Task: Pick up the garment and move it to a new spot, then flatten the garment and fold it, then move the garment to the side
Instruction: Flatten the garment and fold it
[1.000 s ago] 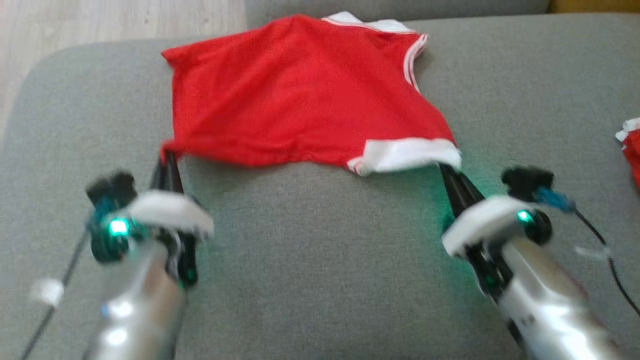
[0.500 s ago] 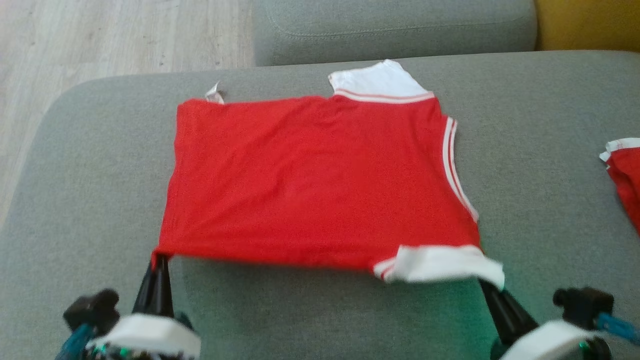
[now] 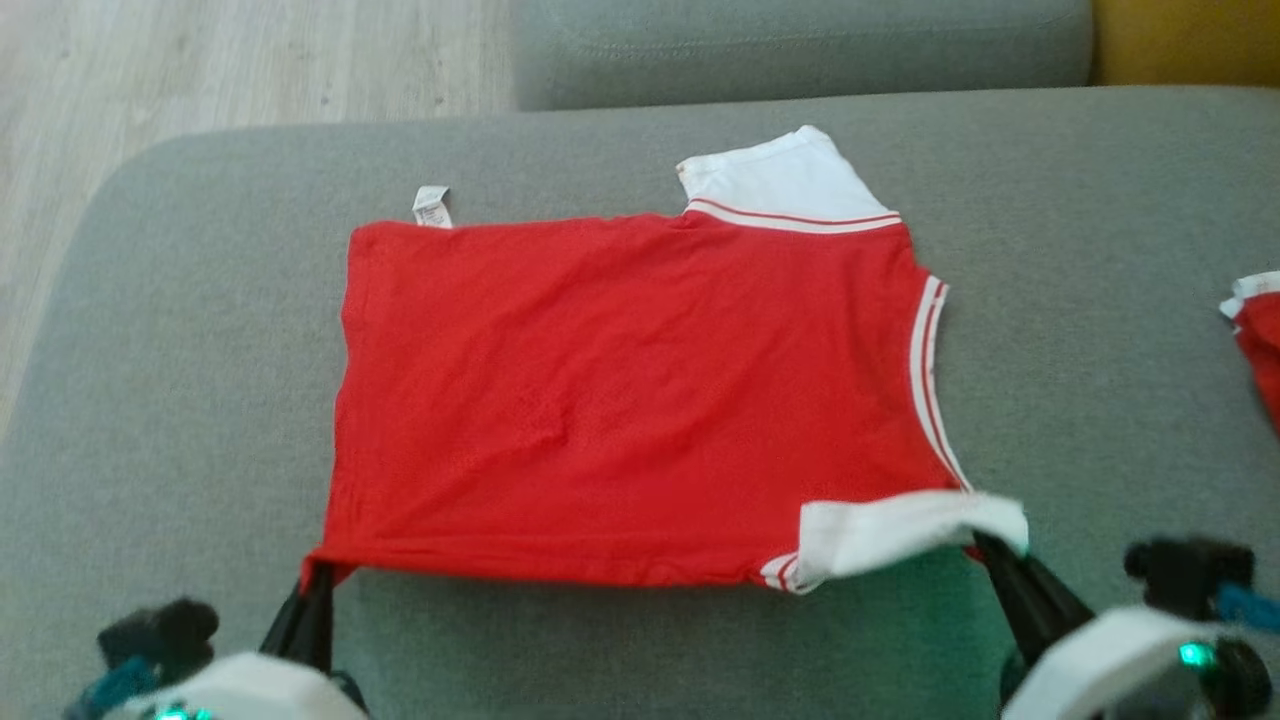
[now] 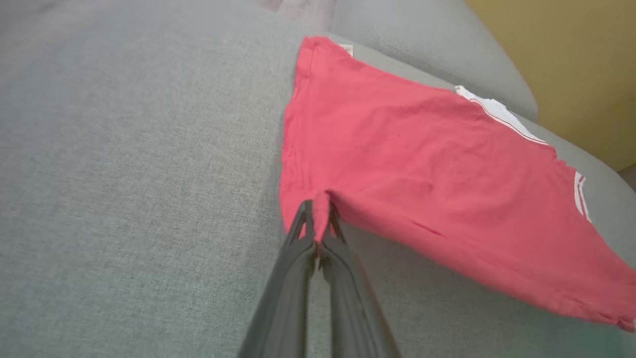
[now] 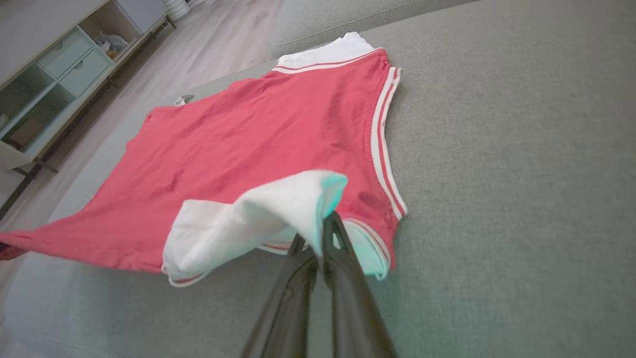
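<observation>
Nearest the robot, the left jaws were pinched shut on the near left corner of the red garment (image 3: 620,400). The right jaws were closed on its near white sleeve (image 3: 900,530). Together they held that edge slightly off the grey sofa cushion (image 3: 180,330). Beyond the grips, the garment's body lay spread and mostly smooth on the cushion, well apart from another red piece (image 3: 1260,340) at the right. At the far edge a second white sleeve (image 3: 780,180) and a small label (image 3: 432,207) poked out. This looked like the flattening step, nearly done. The next move probably called for lowering the held edge flat, releasing, and regripping for the fold.
</observation>
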Available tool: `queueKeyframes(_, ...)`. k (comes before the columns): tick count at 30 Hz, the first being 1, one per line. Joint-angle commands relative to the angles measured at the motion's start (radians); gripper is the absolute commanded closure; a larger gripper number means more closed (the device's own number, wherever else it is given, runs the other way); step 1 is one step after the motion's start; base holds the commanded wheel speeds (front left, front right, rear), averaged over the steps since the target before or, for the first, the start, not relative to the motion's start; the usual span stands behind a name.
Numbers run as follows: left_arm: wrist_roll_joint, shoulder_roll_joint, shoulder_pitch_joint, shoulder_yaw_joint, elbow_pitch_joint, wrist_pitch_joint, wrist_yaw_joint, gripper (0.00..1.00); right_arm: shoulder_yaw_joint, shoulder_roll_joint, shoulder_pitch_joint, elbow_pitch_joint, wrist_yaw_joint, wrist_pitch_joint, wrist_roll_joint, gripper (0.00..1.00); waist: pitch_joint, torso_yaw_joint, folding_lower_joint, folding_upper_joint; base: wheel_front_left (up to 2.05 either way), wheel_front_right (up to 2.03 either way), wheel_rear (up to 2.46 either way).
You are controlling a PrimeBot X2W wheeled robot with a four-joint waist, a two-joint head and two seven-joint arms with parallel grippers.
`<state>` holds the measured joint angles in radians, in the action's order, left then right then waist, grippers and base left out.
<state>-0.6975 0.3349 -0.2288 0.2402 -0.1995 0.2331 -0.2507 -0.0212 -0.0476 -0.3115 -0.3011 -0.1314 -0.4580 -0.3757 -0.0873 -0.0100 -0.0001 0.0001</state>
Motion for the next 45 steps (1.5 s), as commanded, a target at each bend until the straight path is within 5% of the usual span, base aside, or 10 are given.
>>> queueKeyframes(1,-0.023,0.021,0.102,-0.031,0.005,0.031,0.018,1.00,-0.028,-0.035,0.109,0.009,0.001,0.018,-0.001,1.00,-0.019,-0.012,0.0001,-0.0001,0.00,0.00,0.00)
queueKeyframes(12,-0.072,0.036,0.356,-0.003,0.235,0.120,0.118,1.00,-0.133,-0.202,0.422,0.314,0.001,0.115,-0.080,1.00,-0.076,-0.040,0.0001,-0.0001,0.00,0.00,0.00)
queueKeyframes(19,-0.065,0.011,0.465,0.034,0.395,0.110,0.172,1.00,-0.228,-0.246,0.535,0.555,0.001,0.184,-0.147,1.00,-0.096,-0.050,0.0001,-0.0001,0.00,0.00,0.00)
queueKeyframes(20,-0.064,0.007,0.472,0.038,0.416,0.105,0.178,1.00,-0.240,-0.249,0.544,0.579,0.001,0.201,-0.154,0.68,-0.098,-0.050,0.0001,-0.0001,0.00,0.00,0.00)
queueKeyframes(21,-0.062,0.005,0.478,0.042,0.437,0.099,0.184,0.67,-0.248,-0.248,0.552,0.600,0.001,0.225,-0.162,0.06,-0.099,-0.050,0.0001,-0.0001,0.00,0.00,0.00)
queueKeyframes(22,-0.063,0.002,0.480,0.046,0.457,0.097,0.192,0.04,-0.256,-0.248,0.559,0.619,0.001,0.250,-0.169,0.00,-0.100,-0.049,0.0001,-0.0001,0.00,0.00,0.00)
queueKeyframes(29,-0.038,-0.031,0.465,0.029,0.494,-0.074,0.212,0.00,-0.266,-0.249,0.572,0.683,0.001,0.473,-0.163,0.00,-0.082,-0.039,0.0001,-0.0001,0.00,0.00,0.00)
queueKeyframes(35,0.065,-0.054,0.423,0.002,0.434,-0.333,0.157,0.00,-0.196,-0.244,0.543,0.649,0.001,0.621,-0.038,0.00,-0.048,-0.036,0.0001,-0.0001,0.00,0.00,0.00)
queueKeyframes(40,0.179,-0.051,0.411,0.015,0.368,-0.449,0.087,0.00,-0.102,-0.194,0.487,0.500,0.001,0.611,0.088,0.00,-0.022,-0.036,0.0001,-0.0001,0.00,0.00,0.00)
queueKeyframes(45,0.268,-0.029,0.382,0.047,0.318,-0.452,0.030,0.00,-0.058,-0.120,0.376,0.301,0.001,0.523,0.162,0.00,0.003,-0.030,0.0001,-0.0001,0.00,0.00,0.00)
